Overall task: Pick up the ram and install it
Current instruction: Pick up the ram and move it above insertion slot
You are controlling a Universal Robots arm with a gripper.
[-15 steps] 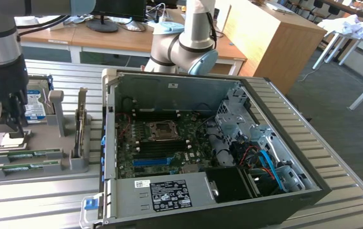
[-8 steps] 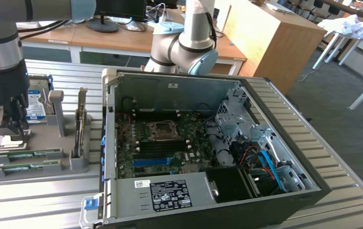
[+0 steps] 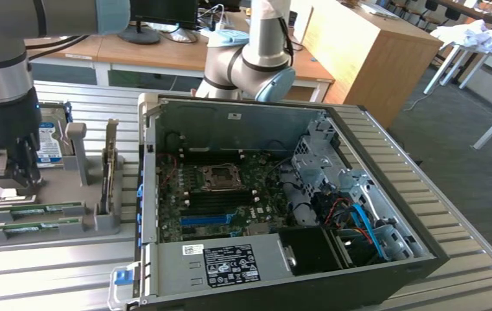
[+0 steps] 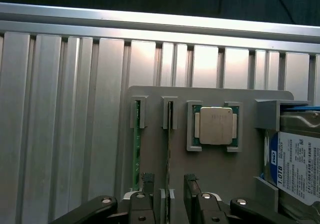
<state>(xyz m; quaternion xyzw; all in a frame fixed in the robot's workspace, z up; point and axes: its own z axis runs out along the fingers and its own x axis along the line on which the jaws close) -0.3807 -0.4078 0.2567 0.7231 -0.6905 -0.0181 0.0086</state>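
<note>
A ribbed aluminium surface (image 3: 488, 278) carries an open computer case (image 3: 228, 120) and, at the exterior view's left, a grey holder tray (image 3: 56, 241). There we see the ram (image 3: 37, 210), a long, thin green board with a pale label, on edge in its slot beside a second stick (image 3: 32, 228). The tool (image 4: 168, 184) hangs over it, fingers apart on either side of its edge, gripping nothing. A silver processor (image 4: 215, 125) sits nearby.

The ram (image 3: 46, 209), a thin green stick, stands edgewise in a grey holder (image 3: 56, 241).
</note>
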